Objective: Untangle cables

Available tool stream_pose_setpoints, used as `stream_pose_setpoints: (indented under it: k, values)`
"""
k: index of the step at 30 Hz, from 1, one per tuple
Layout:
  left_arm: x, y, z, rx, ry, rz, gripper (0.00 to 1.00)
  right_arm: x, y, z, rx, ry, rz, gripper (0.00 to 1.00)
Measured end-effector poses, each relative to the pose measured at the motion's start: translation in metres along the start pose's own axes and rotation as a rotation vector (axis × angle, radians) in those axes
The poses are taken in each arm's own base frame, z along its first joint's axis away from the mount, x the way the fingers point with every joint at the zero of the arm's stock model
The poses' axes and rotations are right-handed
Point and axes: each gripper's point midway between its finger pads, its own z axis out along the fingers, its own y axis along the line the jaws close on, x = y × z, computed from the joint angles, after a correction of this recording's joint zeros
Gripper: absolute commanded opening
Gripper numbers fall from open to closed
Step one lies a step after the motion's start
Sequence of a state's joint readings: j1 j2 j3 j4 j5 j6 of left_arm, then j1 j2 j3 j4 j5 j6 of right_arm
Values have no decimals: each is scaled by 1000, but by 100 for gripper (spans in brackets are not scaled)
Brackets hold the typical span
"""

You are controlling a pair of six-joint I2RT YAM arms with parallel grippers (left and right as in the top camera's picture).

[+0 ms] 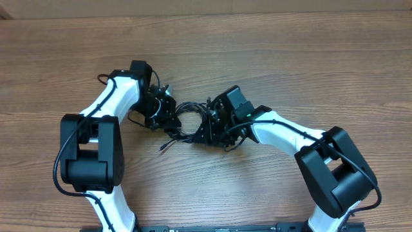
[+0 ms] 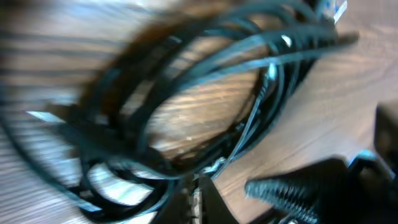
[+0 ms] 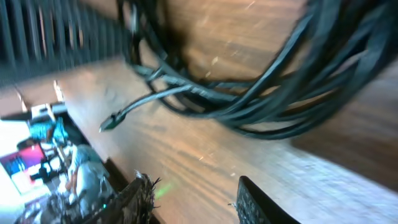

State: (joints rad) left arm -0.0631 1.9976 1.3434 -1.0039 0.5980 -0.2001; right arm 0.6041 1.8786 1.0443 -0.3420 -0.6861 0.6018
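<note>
Seen from overhead, the left arm (image 1: 116,96) rises from its dark shoulder block at the near edge, runs up the table (image 1: 290,51) and bends inward, so the left gripper (image 1: 165,113) points right into the cables (image 1: 187,120). The right arm (image 1: 283,132) mirrors it, sweeping from the near right corner up and left, with the right gripper (image 1: 210,126) aimed at the bundle's other side. The cables lie in a small looped tangle at mid-table between the two heads, touching or nearly touching both. One loose plug end (image 1: 162,148) trails out toward the near edge. In the right wrist view the fingers (image 3: 140,196) stand apart with bare wood between them, low and just short of the dark strands arching above. The left wrist view is badly smeared. Its jaws seem close together at the foot of the loops, perhaps on a strand, but I cannot tell whether they grip. The two heads crowd the bundle, leaving little room between them. Broad bare wood spreads toward the far edge and out to both sides, while the near edge is taken up by the arm bases.
</note>
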Motion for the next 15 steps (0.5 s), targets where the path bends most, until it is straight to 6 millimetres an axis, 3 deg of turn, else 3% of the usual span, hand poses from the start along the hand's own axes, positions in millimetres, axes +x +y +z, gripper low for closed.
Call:
stream_pose_setpoints:
  k: [2,5,8,15]
  values:
    - [-13,5,-10,4,-44,-23,40,3,3,2,-7,9,-10,42]
    - [-43,10,-27,5,-157,-14,52,3,7,3,-19,10,-15,42]
    - [-60,15,-36,-24,-226,1,55,3,7,3,-17,9,0,43]
    - [-51,-3,-13,-131,-198,142,56,3,6,3,-15,11,14,44]
